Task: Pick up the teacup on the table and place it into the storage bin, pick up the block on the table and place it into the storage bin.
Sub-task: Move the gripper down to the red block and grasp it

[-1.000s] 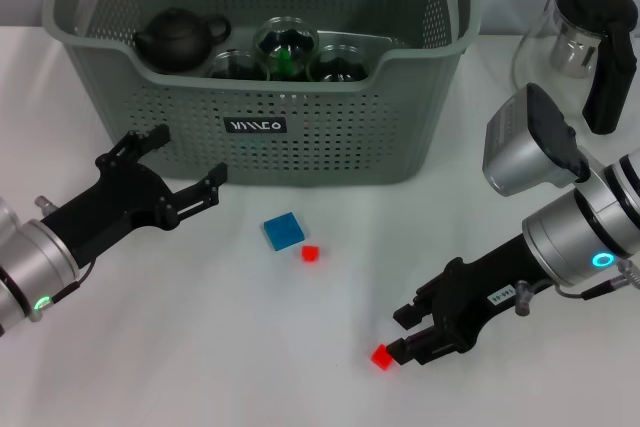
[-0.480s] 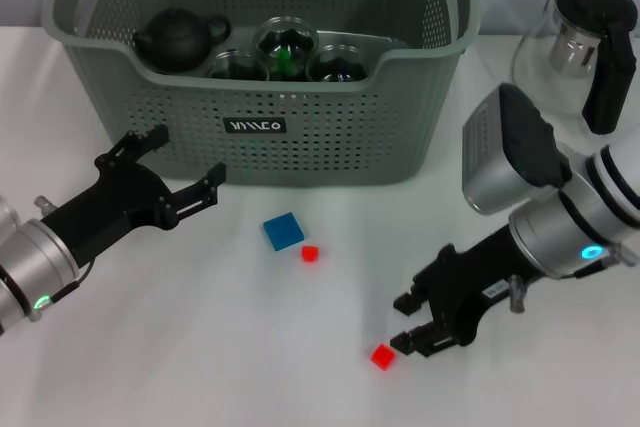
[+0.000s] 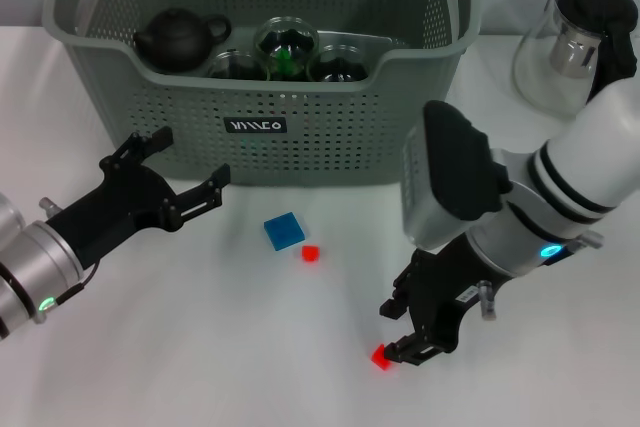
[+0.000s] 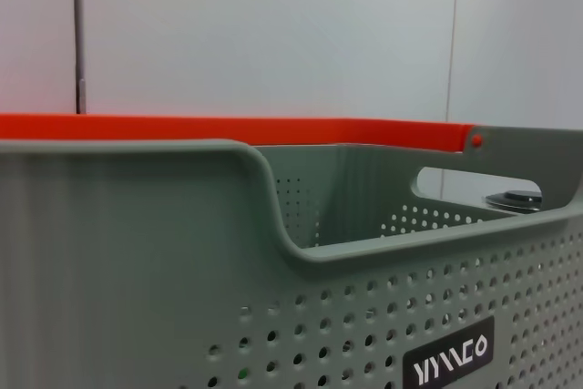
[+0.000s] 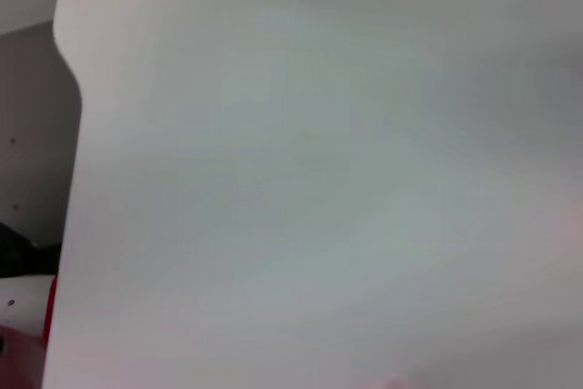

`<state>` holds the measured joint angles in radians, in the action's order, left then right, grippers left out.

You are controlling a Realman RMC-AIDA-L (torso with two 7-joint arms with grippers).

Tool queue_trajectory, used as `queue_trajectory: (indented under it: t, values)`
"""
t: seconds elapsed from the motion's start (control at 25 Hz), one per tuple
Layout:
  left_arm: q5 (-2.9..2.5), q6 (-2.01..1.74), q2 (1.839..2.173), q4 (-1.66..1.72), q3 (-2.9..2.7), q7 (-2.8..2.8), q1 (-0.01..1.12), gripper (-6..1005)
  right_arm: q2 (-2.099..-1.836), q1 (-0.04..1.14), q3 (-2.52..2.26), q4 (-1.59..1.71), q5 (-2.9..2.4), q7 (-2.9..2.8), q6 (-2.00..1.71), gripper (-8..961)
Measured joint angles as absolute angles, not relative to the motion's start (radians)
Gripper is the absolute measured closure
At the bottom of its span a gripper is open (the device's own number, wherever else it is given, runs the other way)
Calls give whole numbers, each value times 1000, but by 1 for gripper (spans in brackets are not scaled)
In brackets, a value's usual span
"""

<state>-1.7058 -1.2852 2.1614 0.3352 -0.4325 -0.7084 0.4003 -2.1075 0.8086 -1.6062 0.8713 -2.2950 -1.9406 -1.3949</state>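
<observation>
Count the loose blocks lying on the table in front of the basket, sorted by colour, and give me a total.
Red blocks: 2, one beside the blue one, one at the right tool
Blue block: 1
Total: 3

Right gripper (image 3: 397, 330) low (jaws parted)

Even, bright overhead light; soft shadows on the white tabletop (image 3: 250, 347); right wrist view fully defocused.
</observation>
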Motion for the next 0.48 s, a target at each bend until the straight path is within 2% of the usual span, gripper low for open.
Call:
queue_trajectory:
  t: [0.48]
  values:
    - [-1706, -1285, 2161, 334, -426, -707, 391, 51, -2111, 828, -1737, 908, -2288, -2028, -1378, 437]
